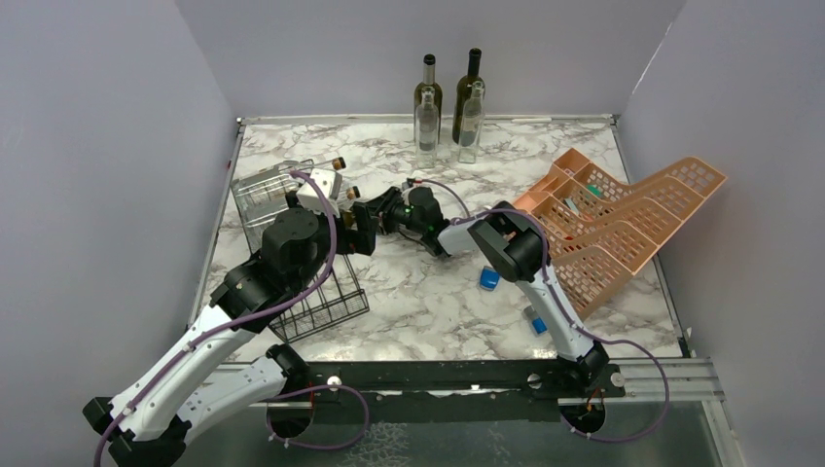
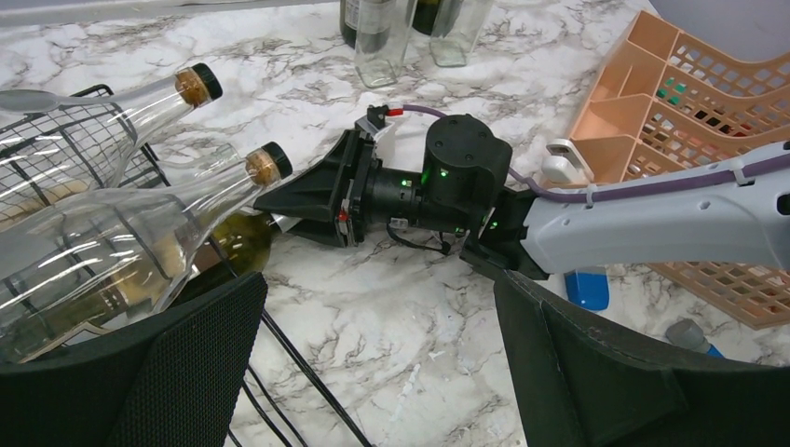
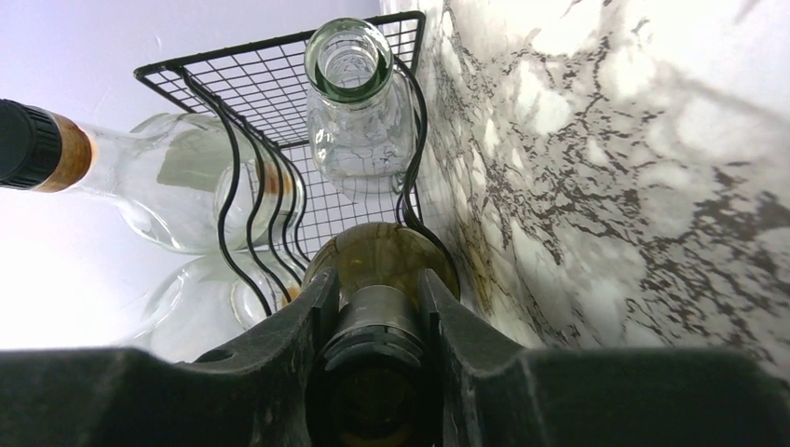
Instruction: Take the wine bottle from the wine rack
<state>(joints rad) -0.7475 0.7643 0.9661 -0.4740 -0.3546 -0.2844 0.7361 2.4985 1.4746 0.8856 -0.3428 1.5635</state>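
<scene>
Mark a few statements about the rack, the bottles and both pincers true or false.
1. The right pincer is shut on the neck of the green bottle lying in the wine rack. True.
2. The left pincer grips a clear bottle. False: the left pincer is open and holds nothing.
3. Two clear bottles with black caps lie in the rack. True.
4. Every bottle in view lies on its side. False: four bottles stand upright at the back.
</scene>
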